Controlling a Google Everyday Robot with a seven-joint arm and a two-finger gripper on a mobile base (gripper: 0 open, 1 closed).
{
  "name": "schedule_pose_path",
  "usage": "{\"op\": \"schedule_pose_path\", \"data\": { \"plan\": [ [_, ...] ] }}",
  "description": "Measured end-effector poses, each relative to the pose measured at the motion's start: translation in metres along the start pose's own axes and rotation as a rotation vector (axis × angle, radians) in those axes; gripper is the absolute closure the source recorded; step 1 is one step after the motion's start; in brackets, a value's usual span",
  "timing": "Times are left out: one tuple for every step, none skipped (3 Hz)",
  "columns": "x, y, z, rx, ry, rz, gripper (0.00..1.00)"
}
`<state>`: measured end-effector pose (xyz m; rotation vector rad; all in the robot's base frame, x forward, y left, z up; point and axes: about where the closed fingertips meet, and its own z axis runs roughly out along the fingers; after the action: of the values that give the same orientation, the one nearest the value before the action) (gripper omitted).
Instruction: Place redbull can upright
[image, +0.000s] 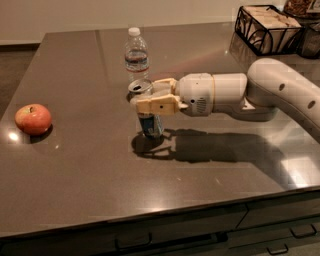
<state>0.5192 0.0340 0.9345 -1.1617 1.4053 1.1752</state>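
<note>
The redbull can (149, 124), slim silver and blue with a shiny silver top, stands nearly upright, its base at or just above the dark table (75, 165). My gripper (150, 100) reaches in from the right and is shut around the can's upper half, one beige finger (156, 105) across its front. The white arm (250, 92) stretches back to the right edge of the view.
A clear water bottle (136, 56) with a white cap stands just behind the can. A red apple (33, 119) lies at the table's left. A black wire basket (267, 29) sits at the back right corner. The table's front edge runs along the bottom.
</note>
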Motion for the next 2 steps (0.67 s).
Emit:
{"op": "schedule_pose_path", "data": {
  "plan": [
    [0.0024, -0.0015, -0.0036, -0.014, -0.073, 0.005, 1.0],
    [0.0077, -0.0006, -0.0052, -0.032, -0.106, -0.011, 0.75]
  ]
}}
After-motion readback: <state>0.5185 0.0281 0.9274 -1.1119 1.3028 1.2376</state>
